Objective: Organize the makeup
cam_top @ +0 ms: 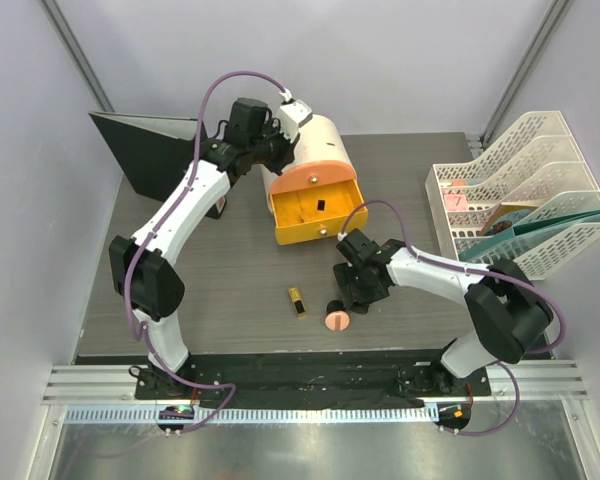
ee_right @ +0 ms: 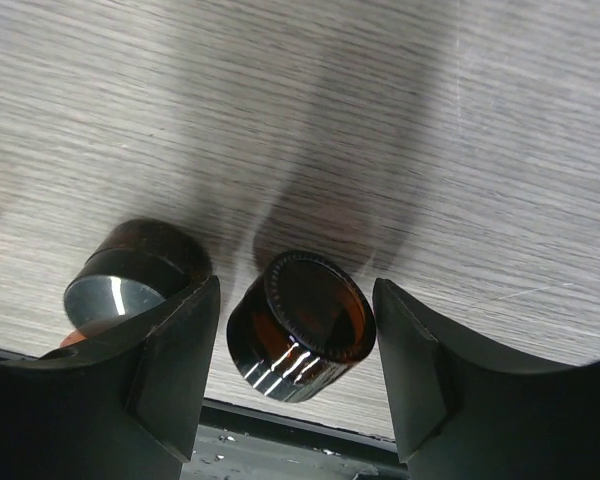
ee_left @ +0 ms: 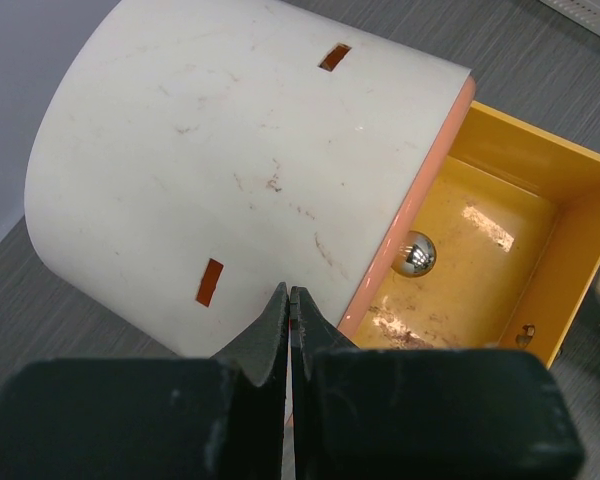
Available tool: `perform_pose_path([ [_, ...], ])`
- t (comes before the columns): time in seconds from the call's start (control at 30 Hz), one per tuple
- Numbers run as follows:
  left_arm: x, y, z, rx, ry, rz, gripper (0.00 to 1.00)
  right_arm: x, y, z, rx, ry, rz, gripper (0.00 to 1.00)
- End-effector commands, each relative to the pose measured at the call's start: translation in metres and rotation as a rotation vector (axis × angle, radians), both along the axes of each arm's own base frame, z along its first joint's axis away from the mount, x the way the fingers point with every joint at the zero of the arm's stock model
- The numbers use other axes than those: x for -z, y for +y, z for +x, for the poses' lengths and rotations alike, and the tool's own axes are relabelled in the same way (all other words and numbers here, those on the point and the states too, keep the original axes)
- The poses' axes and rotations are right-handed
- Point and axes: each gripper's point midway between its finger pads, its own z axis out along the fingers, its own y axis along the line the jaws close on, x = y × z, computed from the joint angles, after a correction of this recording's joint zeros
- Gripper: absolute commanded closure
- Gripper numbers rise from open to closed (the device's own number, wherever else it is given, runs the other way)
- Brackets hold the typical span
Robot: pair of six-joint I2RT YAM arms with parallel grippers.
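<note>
My right gripper (ee_right: 298, 284) is open and low over the table, its fingers on either side of a small dark jar (ee_right: 300, 325) that lies tilted on its side. A second small jar (ee_right: 130, 272) lies just outside the left finger; in the top view it (cam_top: 333, 306) sits beside the round pink compact (cam_top: 337, 321). The black-gold lipstick (cam_top: 296, 301) lies to their left. My right gripper (cam_top: 360, 288) hides the straddled jar in the top view. My left gripper (ee_left: 290, 297) is shut and empty over the cream-and-orange cylindrical box (ee_left: 230, 150), beside its open orange drawer (cam_top: 315, 207).
The drawer (ee_left: 570, 230) has a silver knob (ee_left: 415, 252) on its inside face. A white file rack (cam_top: 520, 195) with papers stands at the right. A black folder (cam_top: 145, 150) stands at the back left. The table's front edge lies just in front of the jars.
</note>
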Motion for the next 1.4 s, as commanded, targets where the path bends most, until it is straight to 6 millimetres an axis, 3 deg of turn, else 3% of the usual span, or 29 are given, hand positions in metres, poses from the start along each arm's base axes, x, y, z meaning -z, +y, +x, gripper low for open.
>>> perform_pose_path([
  [0.0,-0.015,0.007,-0.007,0.001,-0.031,0.006,1.0,0.0,0.002,-0.001,0.05,0.012,-0.002,0.33],
  [0.17,-0.015,0.007,-0.007,0.0,-0.03,0.005,1.0,-0.002,0.0,-0.001,0.081,0.021,-0.015,0.36],
  [0.57,-0.011,0.007,-0.008,0.003,-0.019,0.002,1.0,-0.002,-0.008,0.005,0.118,-0.008,-0.059,0.95],
  [0.83,-0.012,0.005,-0.006,0.005,-0.025,0.0,1.0,-0.027,-0.008,0.016,0.117,-0.085,-0.045,0.99],
  [1.07,-0.009,0.004,-0.006,0.009,-0.019,0.001,1.0,-0.075,-0.001,0.036,0.107,-0.214,0.019,0.99],
  [1.23,-0.008,0.004,-0.006,0.01,-0.016,0.001,1.0,-0.124,0.005,0.057,0.115,-0.343,0.068,0.99],
  [1.37,-0.008,0.003,-0.006,0.011,-0.015,0.0,1.0,-0.176,0.016,0.08,0.12,-0.468,0.13,0.99],
])
